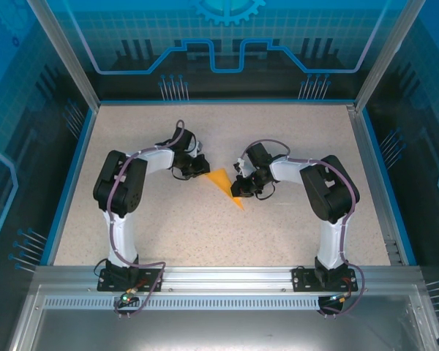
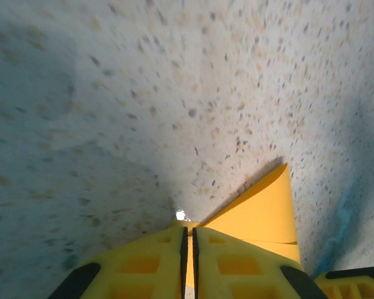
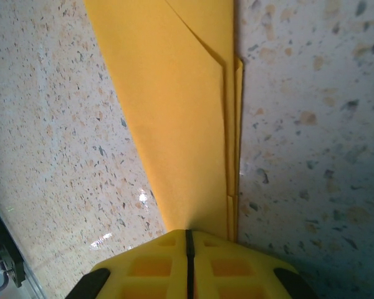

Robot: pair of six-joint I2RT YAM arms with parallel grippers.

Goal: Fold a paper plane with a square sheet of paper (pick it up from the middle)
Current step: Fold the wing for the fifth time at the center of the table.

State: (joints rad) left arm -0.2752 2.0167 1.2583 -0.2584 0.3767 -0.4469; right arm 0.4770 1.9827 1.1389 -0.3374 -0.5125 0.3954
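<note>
Right gripper point(image 3: 188, 232): jaws fully together, pinched on the paper plane point(image 3: 174, 112). The paper comes straight out from between the tips and runs ahead of them, widening as it goes. The stacked fold edges lie just ahead-right of the tips. The grip is at the narrow end, so I read it as anchoring the nose with the layers lined up.

Left gripper point(image 2: 188, 229): jaws nearly together, thin slit only, orange visible in the slit. The tips are moving over a paper edge; I wouldn't call it a pinch. The rest of the paper fans out ahead and to the right of its fingers point(image 2: 143, 265). That flap seems raised off the table point(image 1: 168, 227), with a shadow along its left edge.

Top view: the plane is a narrow orange wedge spanning the gap between the two grippers, wide end at the left one, tip at the right one. Only the right one pinches the paper and keeps it in place.

Judgement: folding is well along. The dart shape is there, but the wings are not visibly spread. The next move needs a careful release or press. If the right gripper lets go, thin paper like this will likely twist or unfold.
</note>
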